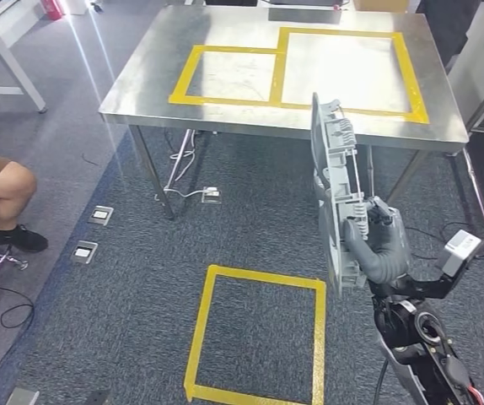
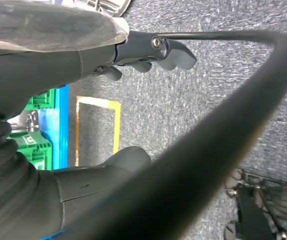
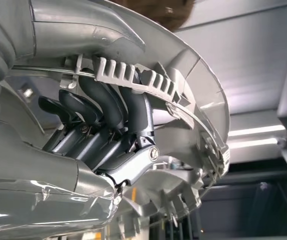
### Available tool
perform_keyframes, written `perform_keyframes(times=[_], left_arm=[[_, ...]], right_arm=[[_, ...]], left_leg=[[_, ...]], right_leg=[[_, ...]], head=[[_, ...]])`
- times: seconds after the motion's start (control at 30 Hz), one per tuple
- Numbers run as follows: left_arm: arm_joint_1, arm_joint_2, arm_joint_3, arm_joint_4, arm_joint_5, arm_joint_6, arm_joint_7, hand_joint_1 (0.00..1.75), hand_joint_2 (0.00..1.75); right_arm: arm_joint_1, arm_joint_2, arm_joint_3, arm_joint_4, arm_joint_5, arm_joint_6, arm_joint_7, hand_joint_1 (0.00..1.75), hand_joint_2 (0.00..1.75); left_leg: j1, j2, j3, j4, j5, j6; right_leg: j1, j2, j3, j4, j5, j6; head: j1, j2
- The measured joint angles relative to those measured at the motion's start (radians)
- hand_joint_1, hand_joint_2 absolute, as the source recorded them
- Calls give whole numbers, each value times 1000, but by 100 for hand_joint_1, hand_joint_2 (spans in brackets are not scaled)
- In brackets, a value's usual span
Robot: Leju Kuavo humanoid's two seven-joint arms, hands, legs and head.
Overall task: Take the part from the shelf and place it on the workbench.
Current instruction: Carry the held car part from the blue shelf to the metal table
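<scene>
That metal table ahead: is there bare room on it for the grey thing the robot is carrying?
Yes. The steel workbench looks bare all over. Two free patches are framed by yellow tape: the smaller left square and the larger right square. The plain margins around them are narrower. The grey part, upright in the right robot hand, hangs in front of the table's near edge.

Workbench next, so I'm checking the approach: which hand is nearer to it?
Right. The right hand holds the grey part up just short of the workbench; the left hand hangs over carpet.

One part [image 1: 335, 198], one workbench [image 1: 163, 80] (two taped squares [image 1: 319, 337]).
</scene>
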Motion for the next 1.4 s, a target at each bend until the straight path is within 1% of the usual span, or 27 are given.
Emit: perform_keyframes(times=[0.07,0.1,0.13,0.17,0.2,0.27,0.3,0.47,0.5,0.57,0.6,0.63,0.67,0.7,0.77,0.8,0.83,0.93,1.0,1.1,1.13,1.17,1.2,1.27,1.3,1.33,1.4], left_arm=[[0,0,0,0,3,0,0,0,175],[0,0,0,0,4,0,0,0,175],[1,-1,0,0,5,0,0,0,175],[2,-1,0,0,6,0,0,0,175],[3,0,0,0,6,0,0,0,175],[2,1,0,0,6,1,0,0,175],[0,1,0,0,6,1,0,0,175],[0,-1,0,0,6,1,0,0,175],[0,0,0,0,6,1,0,0,175],[0,0,0,0,6,1,0,0,175],[0,0,-1,0,6,1,0,0,175],[0,0,-1,0,6,1,0,0,175],[0,-1,-1,0,6,1,0,0,175],[1,-1,-1,0,6,1,0,0,175],[2,-3,-2,0,6,1,0,0,175],[2,-4,-2,0,6,1,0,0,175],[2,-4,-3,0,6,1,0,0,175],[2,-5,-3,0,6,1,0,0,175],[1,-5,-3,0,6,1,0,0,175],[0,-5,-4,0,6,1,0,0,175],[1,-5,-4,0,6,1,0,0,175],[2,-5,-4,0,6,1,0,0,175],[3,-5,-4,0,6,1,0,0,175],[4,-5,-4,0,6,0,-1,0,175],[4,-4,-4,0,6,0,-2,0,175],[3,-4,-4,0,6,-1,-2,0,175],[2,-5,-4,0,6,-3,-2,0,175]], right_arm=[[-1,0,1,0,-2,2,-2,175,175],[-1,0,1,0,-2,3,-3,175,175],[0,0,2,1,-2,3,-3,175,175],[0,0,2,2,-2,4,-3,175,175],[1,0,2,2,-2,4,-3,175,175],[1,0,2,2,-2,6,-3,175,175],[0,0,2,2,-2,6,-4,175,175],[0,0,2,2,-2,8,-4,175,175],[0,0,1,2,-2,8,-4,175,175],[0,0,1,2,-2,8,-5,175,175],[1,0,1,3,-2,8,-5,175,175],[2,0,2,3,-2,8,-5,175,175],[3,0,2,3,-2,8,-4,175,175],[3,0,2,3,-2,8,-4,175,175],[2,0,2,3,-2,8,-4,175,175],[1,0,2,3,-2,8,-5,175,175],[-1,0,2,3,-2,8,-5,175,175],[-2,0,3,3,-2,8,-5,175,175],[-3,0,2,3,-2,8,-5,175,175],[-5,0,2,3,-4,8,-5,175,175],[-4,0,2,3,-4,8,-5,175,175],[-3,-1,3,3,-4,7,-5,175,175],[-2,-1,3,3,-4,7,-5,175,175],[0,0,3,3,-4,8,-4,175,175],[-1,0,3,3,-4,8,-5,175,175],[-1,0,3,3,-4,8,-5,175,175],[-2,0,3,3,-4,8,-5,175,175]], left_leg=[[1,2,-75,143,-59,-7],[2,2,-110,202,-74,-9],[3,2,-130,228,-71,-10],[4,2,-129,210,-47,-10],[5,2,-107,152,-9,-9],[6,4,-39,0,63,-5],[5,5,-16,-51,80,-2],[3,4,2,-84,80,26],[5,5,5,-87,80,32],[4,5,10,-87,76,39],[3,5,11,-87,74,41],[2,4,14,-86,71,42],[1,3,19,-86,68,43],[1,1,25,-86,64,42],[0,-1,38,-85,55,36],[-2,-2,40,-84,51,32],[-3,-1,40,-83,49,28],[-3,0,38,-81,46,13],[-1,2,23,-43,24,3],[2,4,-84,145,-46,-7],[2,4,-119,195,-54,-8],[2,4,-136,208,-42,-8],[3,4,-132,179,-10,-6],[3,5,-77,40,72,-1],[2,5,-51,-22,97,2],[1,5,-35,-60,108,7],[-3,5,-29,-73,101,18]], right_leg=[[1,-2,1,-1,0,-6],[1,-2,1,-1,-1,-7],[1,-2,2,-1,-2,-7],[1,-1,4,-1,-3,-7],[0,0,6,-1,-5,-6],[2,2,10,1,-11,1],[5,2,12,2,-15,7],[4,2,5,25,-42,33],[3,2,-13,66,-66,37],[3,2,-78,206,-130,42],[2,2,-112,272,-152,44],[2,2,-134,310,-156,45],[2,2,-138,308,-139,44],[2,2,-121,263,-103,42],[5,2,-59,120,-26,33],[7,2,-31,62,-7,27],[10,2,-15,29,-1,22],[11,4,-3,8,-7,9],[6,4,6,-3,-4,0],[6,2,14,-7,-9,-10],[7,2,17,-7,-12,-11],[7,3,21,-7,-15,-12],[7,4,26,-7,-20,-11],[8,5,39,-6,-32,-5],[10,6,42,-5,-38,0],[11,6,44,-5,-44,5],[13,6,47,-6,-52,15]], head=[[-13,0],[-19,0],[-24,0],[-28,0],[-33,0],[-44,0],[-47,0],[-36,0],[-31,0],[-16,0],[-11,0],[-8,0],[-6,0],[-2,0],[8,0],[12,0],[15,0],[10,0],[4,0],[-15,0],[-21,0],[-25,0],[-29,0],[-39,0],[-43,0],[-45,0],[-41,0]])
